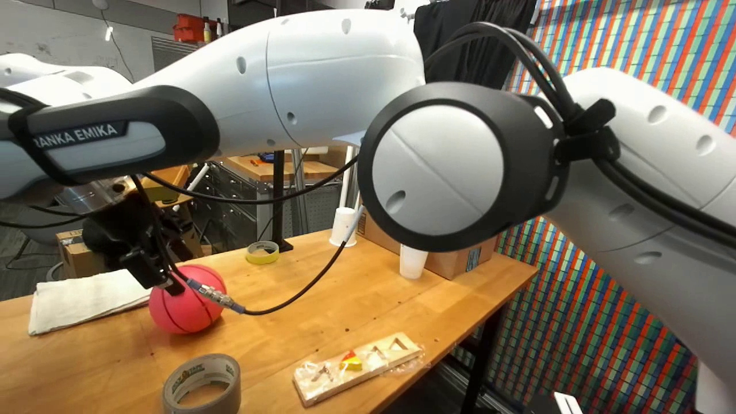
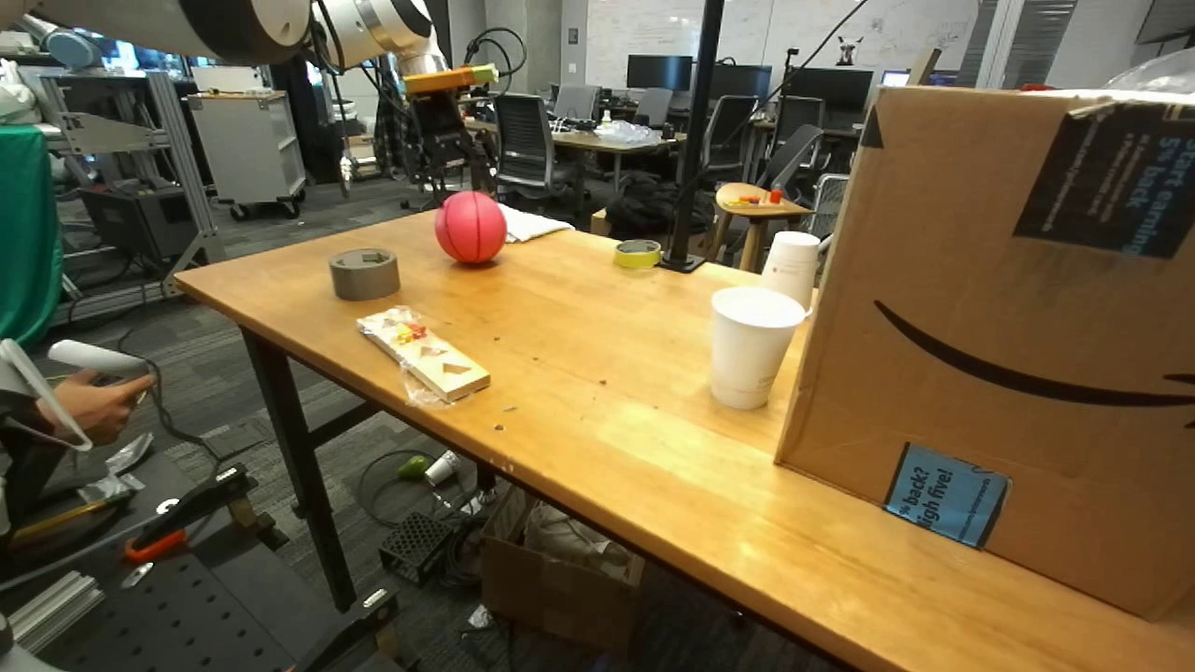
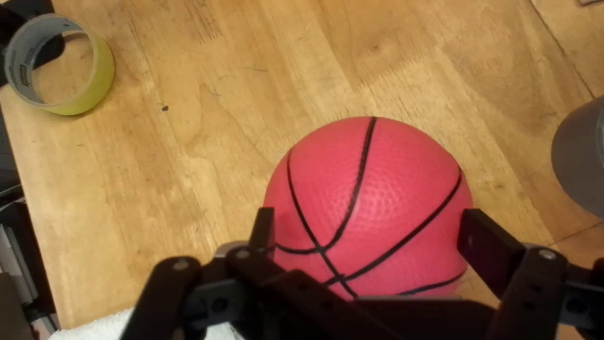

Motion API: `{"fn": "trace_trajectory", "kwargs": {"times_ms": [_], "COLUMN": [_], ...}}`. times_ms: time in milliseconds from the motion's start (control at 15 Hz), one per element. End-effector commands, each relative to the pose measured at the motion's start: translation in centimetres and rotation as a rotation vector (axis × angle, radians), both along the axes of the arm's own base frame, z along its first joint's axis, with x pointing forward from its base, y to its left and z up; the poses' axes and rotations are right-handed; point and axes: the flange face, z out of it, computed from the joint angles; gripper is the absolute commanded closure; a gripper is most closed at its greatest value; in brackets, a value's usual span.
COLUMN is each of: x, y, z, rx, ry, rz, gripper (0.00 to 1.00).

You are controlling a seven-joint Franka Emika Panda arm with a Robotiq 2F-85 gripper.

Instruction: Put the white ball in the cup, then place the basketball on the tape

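The jaws stood spread wide and unclenched, their fingertips [image 3: 486,245] at opposite sides of the basketball [image 3: 377,189] in the wrist view; whether either touched it could not be told. The basketball rested on the counter [image 2: 597,317], under the jaws. In the wrist view, the grey tape [image 3: 578,156] sat to the right of the jaws, on the counter and apart from the basketball, while a yellow tape roll [image 3: 99,78] lay to their upper left. A white cloth [image 1: 86,299] lay near the jaws and was partly hidden by them. Farther from the jaws than the grey tape, a wooden puzzle board [image 2: 442,360] lay with clear plastic about it. Well apart from the jaws, a white cup [image 2: 752,350] stood upright just beside a cardboard box [image 2: 934,233], with an upturned cup [image 1: 343,227] near it.
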Motion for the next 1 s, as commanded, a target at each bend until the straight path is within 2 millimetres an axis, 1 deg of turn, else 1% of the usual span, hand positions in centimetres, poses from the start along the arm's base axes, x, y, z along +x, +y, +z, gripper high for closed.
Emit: {"fn": "trace_trajectory", "kwargs": {"times_ms": [0, 67, 133, 267, 467, 733, 867, 933], "x": [1.1, 1.3, 1.4, 1.5, 1.3, 1.1, 0.8, 0.3], "y": [-0.8, -1.1, -1.4, -2.1, -2.8, -4.3, -4.8, -4.7], "z": [0.6, 0.4, 0.3, -0.1, -0.2, -0.6, 0.0, 1.1], "rx": [-0.03, -0.034, -0.038, -0.036, -0.001, 0.068, 0.11, 0.148], "ry": [-0.014, -0.009, -0.002, 0.015, 0.061, 0.142, 0.177, 0.196], "rz": [0.033, 0.033, 0.032, 0.026, 0.003, -0.049, -0.077, -0.082], "gripper": [0.0, 0.06, 0.24, 0.42, 0.65, 0.91, 0.96, 0.96]}}
